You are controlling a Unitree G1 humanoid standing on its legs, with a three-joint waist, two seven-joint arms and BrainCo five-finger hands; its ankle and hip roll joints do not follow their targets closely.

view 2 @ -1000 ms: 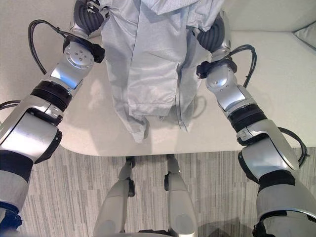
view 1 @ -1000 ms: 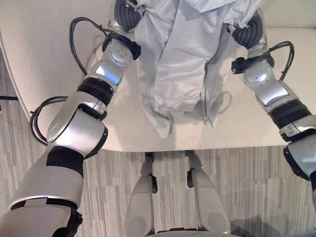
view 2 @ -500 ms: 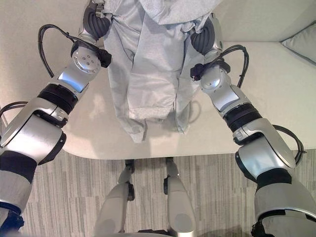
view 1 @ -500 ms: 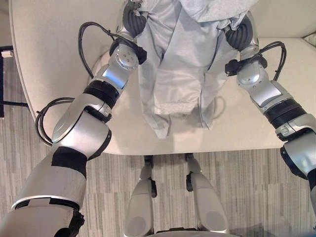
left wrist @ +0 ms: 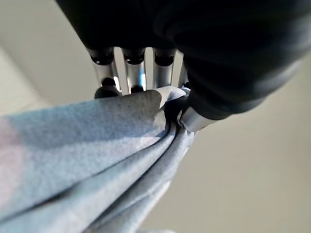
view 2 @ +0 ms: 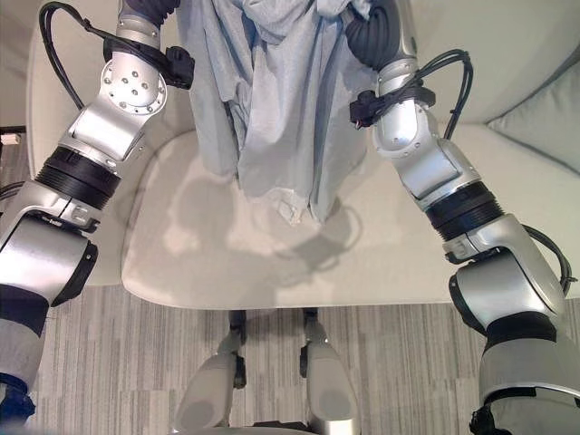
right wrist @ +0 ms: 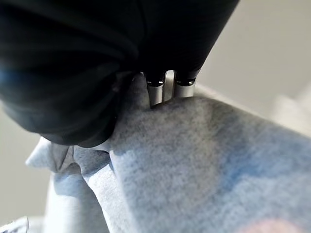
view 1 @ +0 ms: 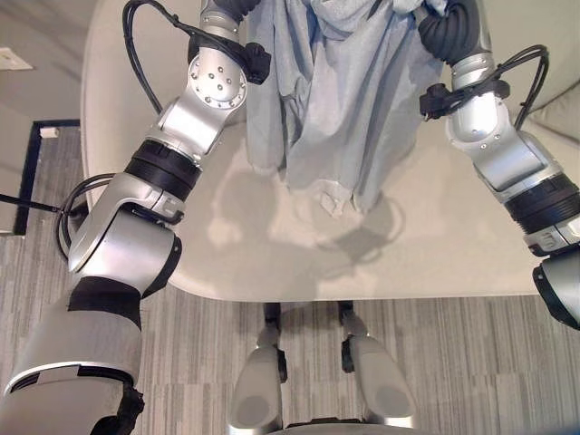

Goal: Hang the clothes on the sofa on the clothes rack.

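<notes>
Both eye views look steeply down from the head at the sofa's [view 1: 299, 254] front edge, sharing it. Each wrist view faces along its own hand, very near the cloth [left wrist: 87, 150].

Bright, even overhead lighting. The hanging grey garment [view 1: 349, 100] casts a soft shadow on the cream sofa seat [view 1: 435, 245] directly beneath it. Arm shells show mild glare. Wrist views are blurred at close range; cloth weave appears slightly soft, perhaps out of focus.
</notes>
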